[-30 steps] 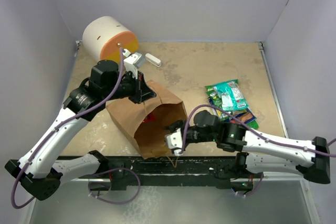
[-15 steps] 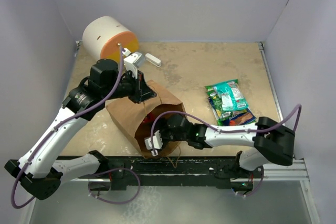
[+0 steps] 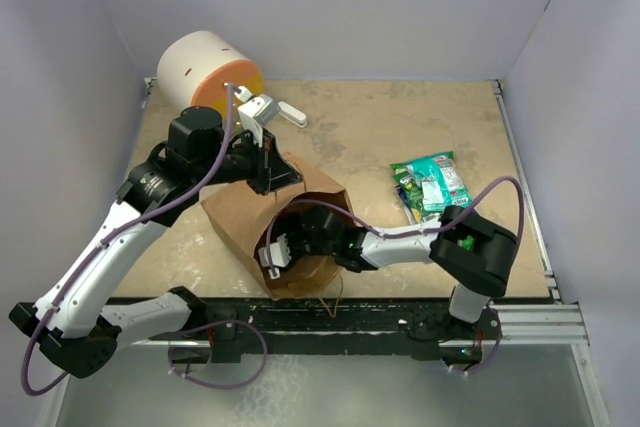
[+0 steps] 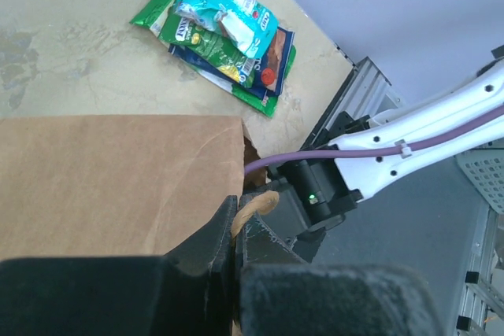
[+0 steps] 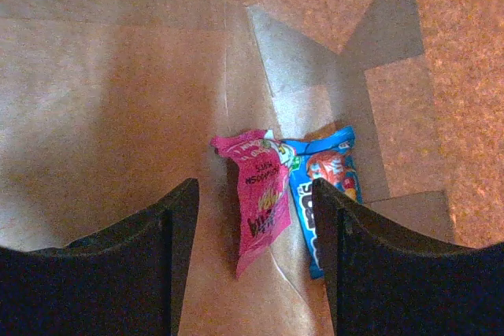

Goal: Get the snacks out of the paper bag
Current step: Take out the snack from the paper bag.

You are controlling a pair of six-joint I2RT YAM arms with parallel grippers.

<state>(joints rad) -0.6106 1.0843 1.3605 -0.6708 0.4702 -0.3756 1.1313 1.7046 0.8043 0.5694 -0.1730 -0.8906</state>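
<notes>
White-and-orange cylinder [image 3: 208, 72] near small white bar [image 3: 291, 113] on beige table [image 3: 400, 127]

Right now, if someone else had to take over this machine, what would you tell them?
Left pincer: shut on the handle of the paper bag, which lies on its side.
Right pincer: open, inside the bag, holding nothing.
Done: a pile of snacks lies on the table, right of the bag.
Left: pink packet and blue packet at the bag's bottom.
</notes>
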